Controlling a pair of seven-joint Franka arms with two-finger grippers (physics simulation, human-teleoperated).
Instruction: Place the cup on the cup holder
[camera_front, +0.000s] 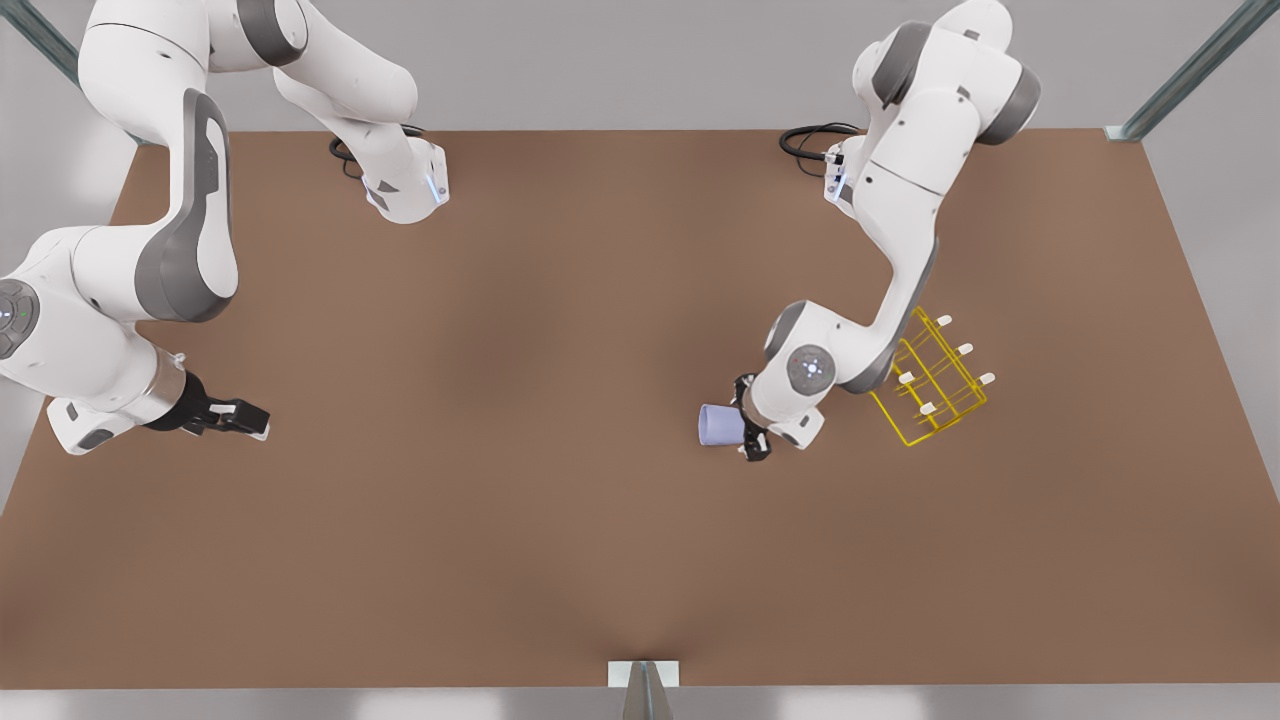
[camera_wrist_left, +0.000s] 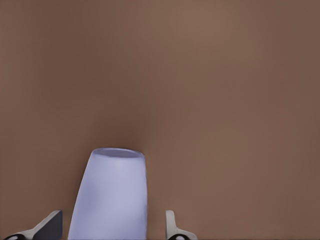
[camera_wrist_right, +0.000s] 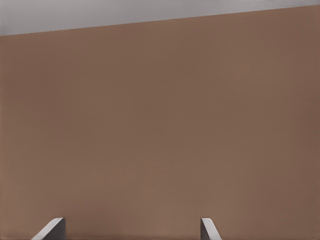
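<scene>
Currently, front view: the cup (camera_front: 720, 424) lies on its side or is held sideways, with the left end effector (camera_front: 748, 430) around its end nearest the cup holder (camera_front: 935, 380). The cup holder stands on the brown worktop (camera_front: 560, 520), near the cup on the front view's right, not touching it; the left arm's forearm crosses over the rack's near edge. Whether the cup is lifted off the worktop cannot be told from this view. The right end effector (camera_front: 245, 415) sits well apart from the cup, toward the front view's left; that arm waits.

Left wrist view: the cup (camera_wrist_left: 111, 192) sits between the two fingertips (camera_wrist_left: 50, 225) of the left end effector (camera_wrist_left: 112, 232). A narrow gap shows between each fingertip and the cup wall, so the end effector reads as released, bracketing the cup but not yet clamped on it.

Right wrist view: the right end effector (camera_wrist_right: 131, 230) is spread wide with nothing between its fingertips (camera_wrist_right: 54, 227); bare worktop (camera_wrist_right: 160, 130) ahead.

Progress, as judged: approach to the cup done, grasp not yet closed. Left to do: clamp, lift, carry to the cup holder, seat the cup over one white-tipped peg (camera_front: 928, 408), release.
</scene>
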